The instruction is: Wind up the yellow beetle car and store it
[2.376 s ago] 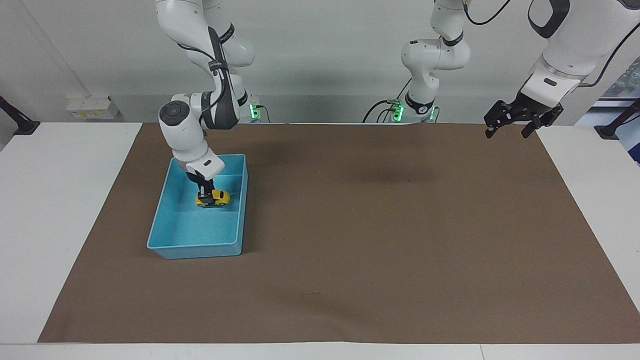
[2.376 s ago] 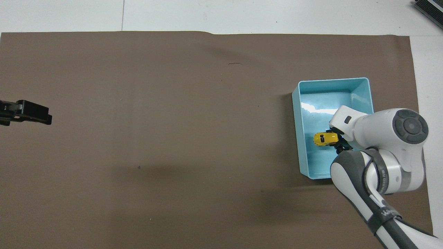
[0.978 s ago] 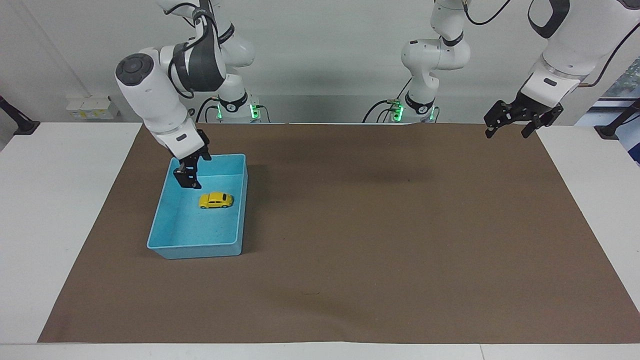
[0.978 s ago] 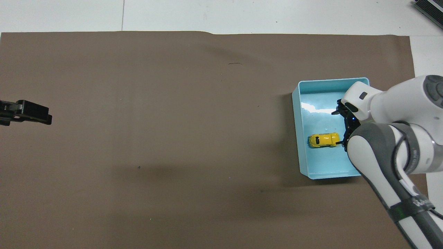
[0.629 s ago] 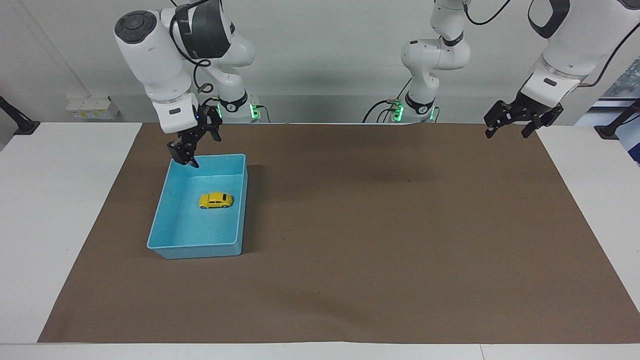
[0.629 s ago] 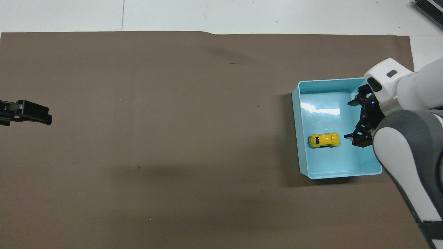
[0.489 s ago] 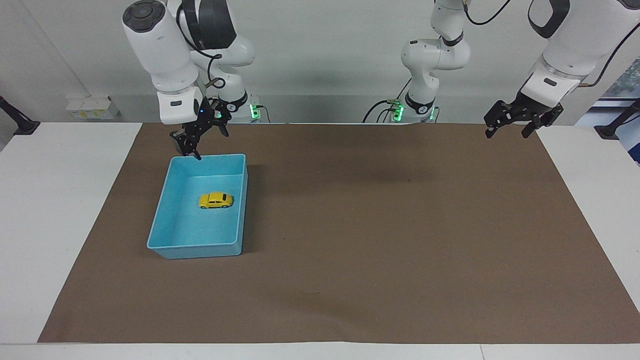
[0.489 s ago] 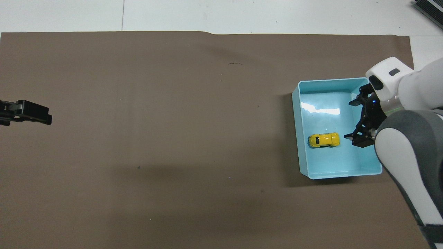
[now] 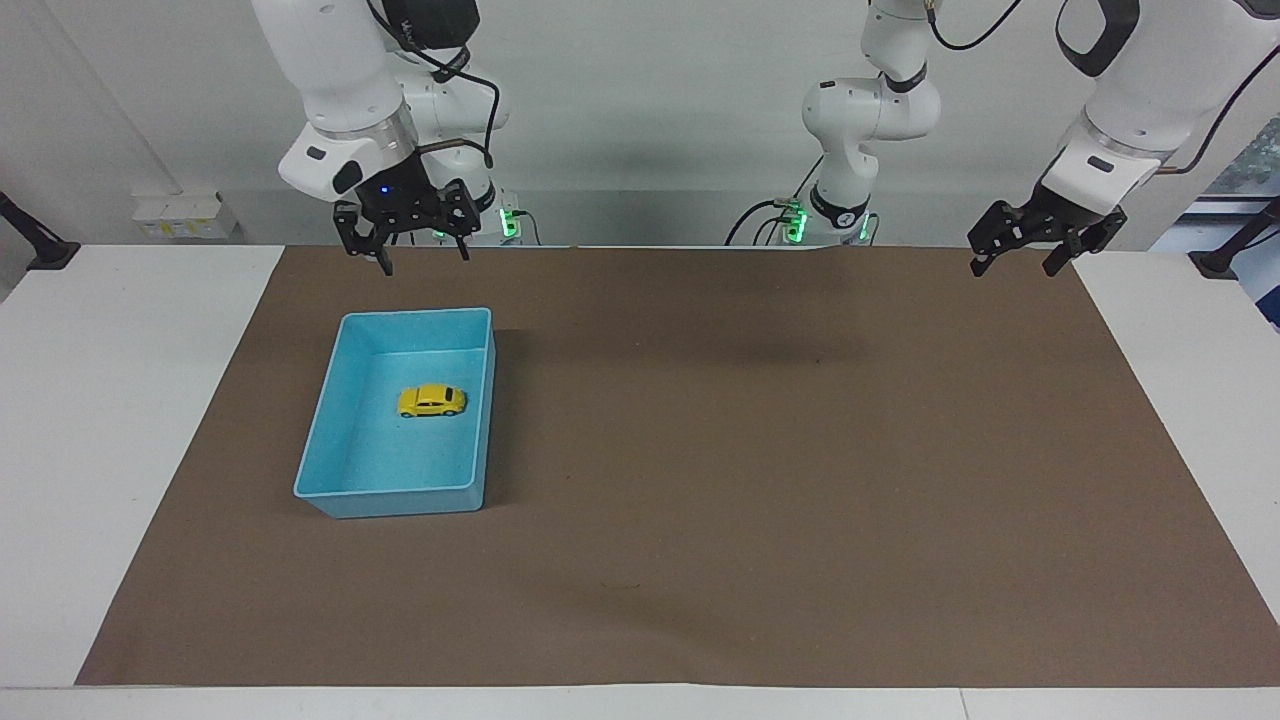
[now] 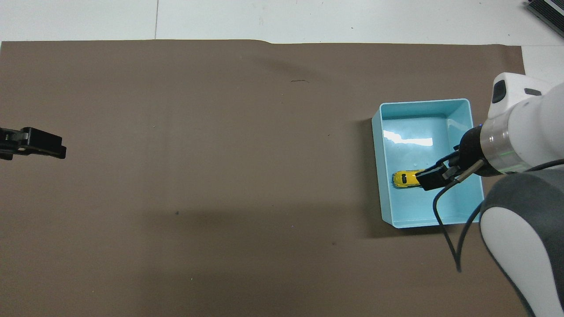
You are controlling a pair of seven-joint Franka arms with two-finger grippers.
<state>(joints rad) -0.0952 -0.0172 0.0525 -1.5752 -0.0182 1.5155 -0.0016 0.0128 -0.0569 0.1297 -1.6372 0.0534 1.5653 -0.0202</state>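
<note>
The yellow beetle car (image 9: 431,401) sits on its wheels on the floor of the blue tray (image 9: 400,497), free of any gripper. In the overhead view the car (image 10: 403,178) is partly covered by the raised right hand, inside the tray (image 10: 377,176). My right gripper (image 9: 424,260) is open and empty, high over the tray; it also shows in the overhead view (image 10: 434,178). My left gripper (image 9: 1012,268) is open and empty, and waits in the air over the mat's edge at the left arm's end (image 10: 33,143).
A brown mat (image 9: 760,450) covers most of the white table (image 9: 120,400). The tray stands toward the right arm's end of it.
My right gripper let go of the car in the tray and rose high above it. The car stays on the tray floor. The left arm has not moved.
</note>
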